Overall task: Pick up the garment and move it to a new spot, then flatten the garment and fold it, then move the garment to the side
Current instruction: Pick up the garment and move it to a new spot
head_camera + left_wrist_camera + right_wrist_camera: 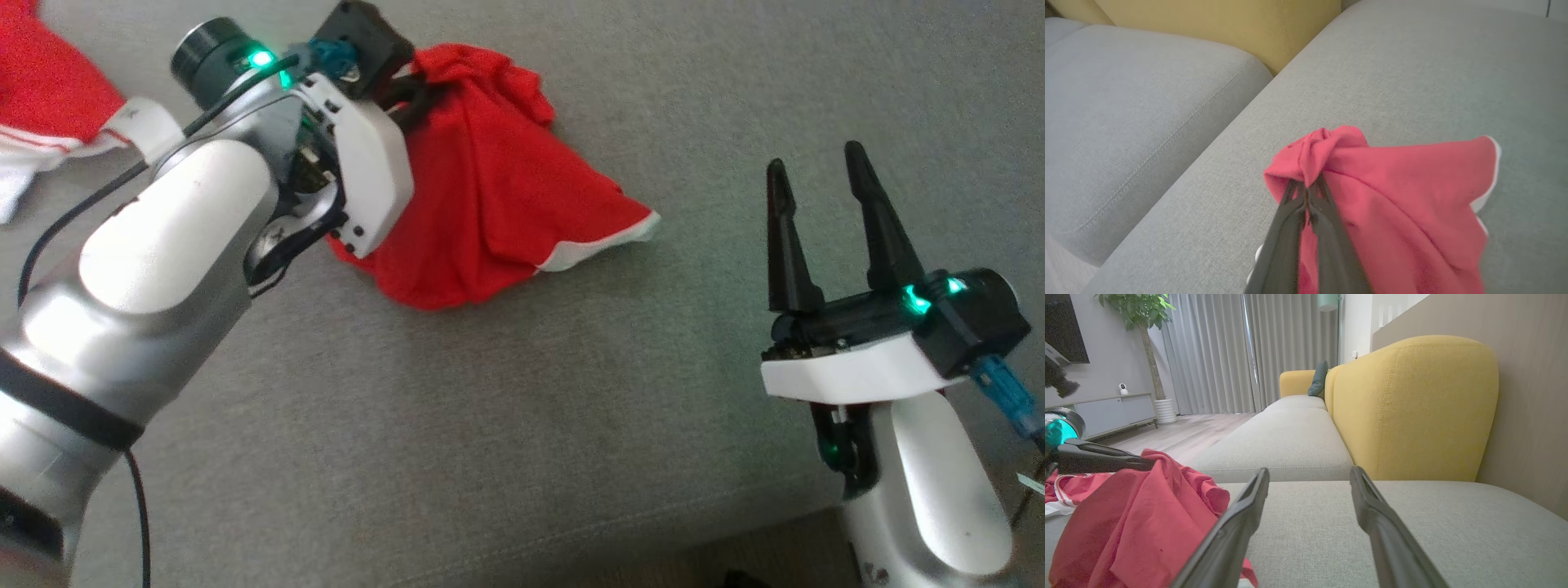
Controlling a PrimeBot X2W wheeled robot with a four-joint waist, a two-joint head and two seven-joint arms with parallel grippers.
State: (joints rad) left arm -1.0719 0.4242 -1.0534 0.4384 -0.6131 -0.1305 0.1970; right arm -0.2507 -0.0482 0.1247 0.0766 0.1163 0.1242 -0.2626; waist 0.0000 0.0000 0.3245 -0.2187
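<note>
A red garment point(490, 196) with a white hem lies bunched on the grey sofa seat point(571, 408). One pinched fold of it is raised off the seat. My left gripper point(412, 90) is shut on that fold, and in the left wrist view its gripper point(1306, 185) has both fingers pressed together on the knot of red cloth point(1392, 196), which drapes down to the right. My right gripper point(815, 163) stands open and empty, to the right of the cloth and apart from it. In the right wrist view the right gripper point(1309, 473) points along the seat, with the garment point(1126, 514) at lower left.
Another red and white garment point(49, 82) lies at the far left of the seat. A yellow backrest point(1412, 408) runs behind the cushions, and a seam point(1180, 126) splits two seat cushions. The seat's front edge point(735, 531) lies near my right arm.
</note>
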